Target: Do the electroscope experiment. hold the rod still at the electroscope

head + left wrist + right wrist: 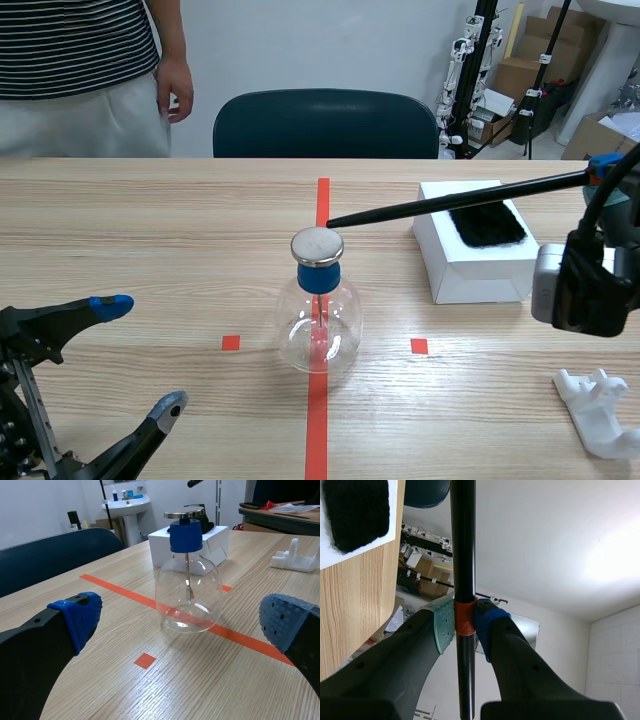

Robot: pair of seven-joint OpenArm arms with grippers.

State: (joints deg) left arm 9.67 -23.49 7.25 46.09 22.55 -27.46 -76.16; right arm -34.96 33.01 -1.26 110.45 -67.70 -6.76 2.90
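Observation:
A glass flask electroscope (pixel 319 325) with a blue stopper and a round metal cap (pixel 317 246) stands on the red tape line at the table's middle. It also shows ahead of my left gripper as the electroscope (pixel 188 595). A long black rod (pixel 450 202) slants in from the right, its tip just above the cap's far edge. My right gripper (pixel 465 625) is shut on the rod (pixel 463 555) at an orange band. My left gripper (pixel 140 355) rests open near the table's front left corner, its blue pads (pixel 82 617) wide apart.
A white box (pixel 475 255) with a black fuzzy cloth (pixel 488 226) on top sits right of the flask. A white plastic stand (pixel 600 410) lies at the front right. A person (pixel 90 70) stands behind the far left edge, beside a dark chair (pixel 325 122).

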